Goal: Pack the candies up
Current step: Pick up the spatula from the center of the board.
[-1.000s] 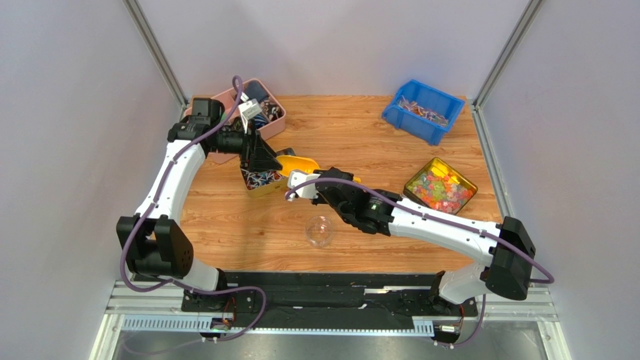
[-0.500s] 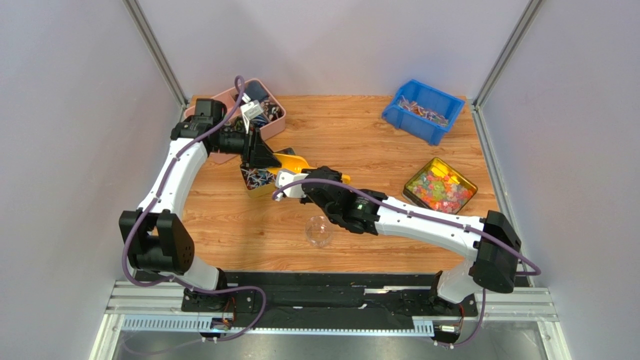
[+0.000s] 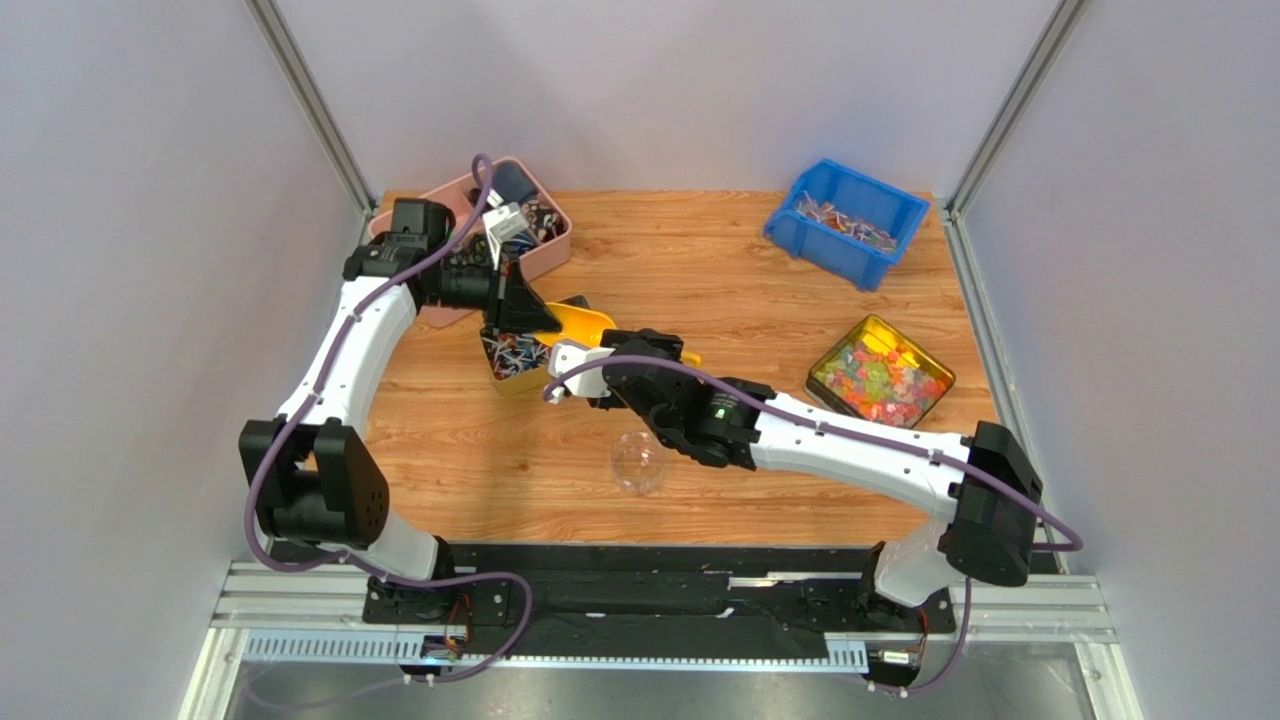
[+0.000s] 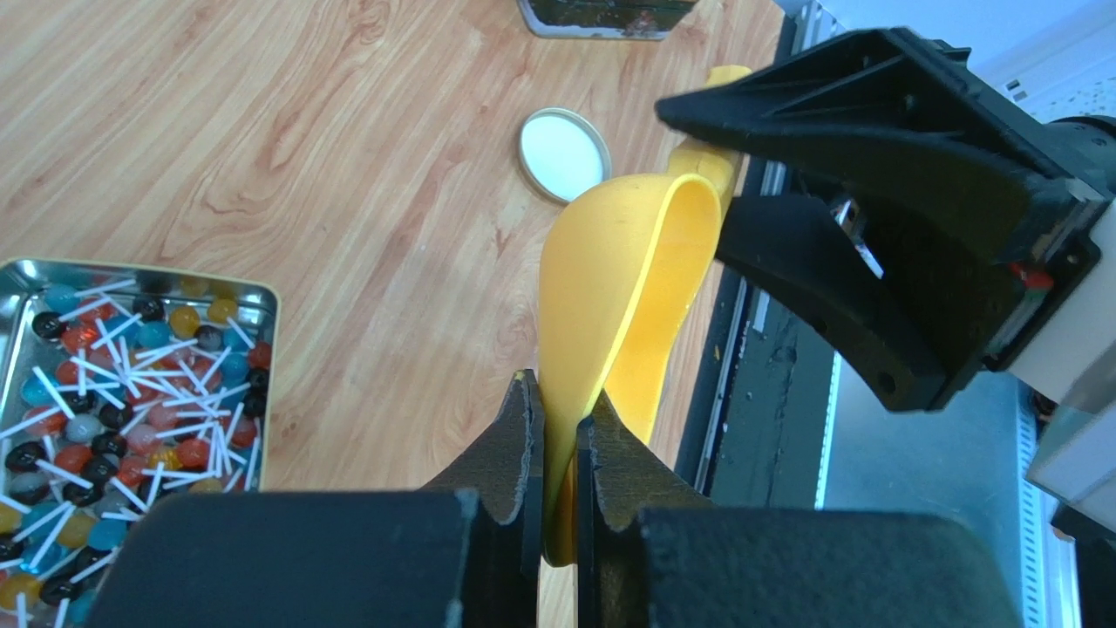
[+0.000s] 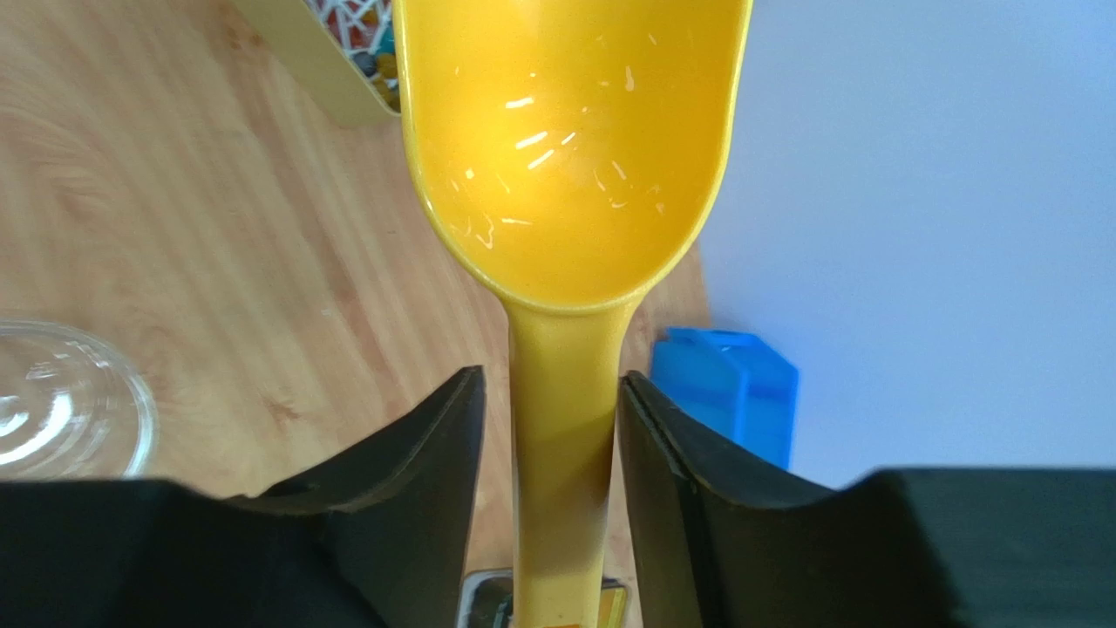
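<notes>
A yellow scoop [image 3: 589, 321] hangs empty over the wood between both arms. My left gripper [image 4: 557, 393] is shut on the thin rim of its bowl [image 4: 626, 262]; from above it [image 3: 538, 318] sits at the scoop's left end. My right gripper [image 5: 550, 382] is open, its fingers [image 5: 432, 445] standing either side of the scoop's handle [image 5: 561, 393] with a narrow gap on each side. The candies [image 4: 125, 393], small coloured balls on white sticks, fill a small metal tin [image 3: 519, 357] just below the left gripper.
A clear jar [image 3: 639, 462] stands near the front, and its lid [image 4: 563, 153] lies flat on the wood. A pink tray [image 3: 451, 203] is at the back left, a blue bin [image 3: 845, 221] of wrapped sweets at the back right, a tin of gummies [image 3: 879, 372] at the right.
My left gripper has closed onto the scoop's rim. My right gripper has loosened off the handle. The right arm and scoop shifted slightly left.
</notes>
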{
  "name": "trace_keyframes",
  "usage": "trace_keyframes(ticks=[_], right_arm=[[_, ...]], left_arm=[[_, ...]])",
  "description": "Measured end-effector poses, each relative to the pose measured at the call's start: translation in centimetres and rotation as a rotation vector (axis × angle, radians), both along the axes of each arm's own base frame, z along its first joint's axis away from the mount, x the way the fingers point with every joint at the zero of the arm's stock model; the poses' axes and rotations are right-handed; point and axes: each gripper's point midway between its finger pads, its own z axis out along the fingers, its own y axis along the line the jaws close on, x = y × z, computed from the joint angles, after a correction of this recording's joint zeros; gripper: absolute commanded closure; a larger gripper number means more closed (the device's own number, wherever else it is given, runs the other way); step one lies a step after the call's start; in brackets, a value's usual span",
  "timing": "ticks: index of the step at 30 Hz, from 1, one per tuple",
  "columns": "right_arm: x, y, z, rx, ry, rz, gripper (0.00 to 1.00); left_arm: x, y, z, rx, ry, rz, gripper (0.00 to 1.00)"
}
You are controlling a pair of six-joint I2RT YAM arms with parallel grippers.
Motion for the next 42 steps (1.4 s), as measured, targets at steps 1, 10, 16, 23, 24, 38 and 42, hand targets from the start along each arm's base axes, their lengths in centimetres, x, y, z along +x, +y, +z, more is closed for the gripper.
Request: trace_keyframes(ticks=[1, 10, 16, 23, 24, 38, 42], right_arm=[[-0.2, 0.1, 0.0, 0.006, 0.010, 0.012, 0.45], [-3.1, -0.6, 4.1, 0.134, 0.058, 0.136, 0.45], [-3.3, -0.3, 5.0, 0.179, 0.048, 0.155, 0.45], [-4.0, 0.4, 3.4, 0.171, 0.105, 0.191, 0.43], [-4.2, 0.5, 3.3, 0.173, 0.113, 0.198, 0.42], [-3.9, 1.4, 0.4, 0.146, 0.142, 0.187, 0.51], [-3.6, 1.9, 0.8, 0.170, 0.125, 0.185, 0.54]], left_arm=[[-0.1, 0.0, -0.1, -0.001, 0.006, 0.000, 1.00], [-1.3, -0.5, -0.4, -0.031, 0.061, -0.044, 1.00], [-2.2, -1.3, -1.6, -0.045, 0.136, -0.096, 1.00], [-2.4, -1.5, -1.8, -0.043, 0.147, -0.112, 1.00], [-2.3, -1.5, -1.8, -0.044, 0.145, -0.112, 1.00], [-2.4, -1.6, -1.8, -0.052, 0.159, -0.116, 1.00], [-2.4, -1.6, -1.8, -0.053, 0.159, -0.117, 1.00]])
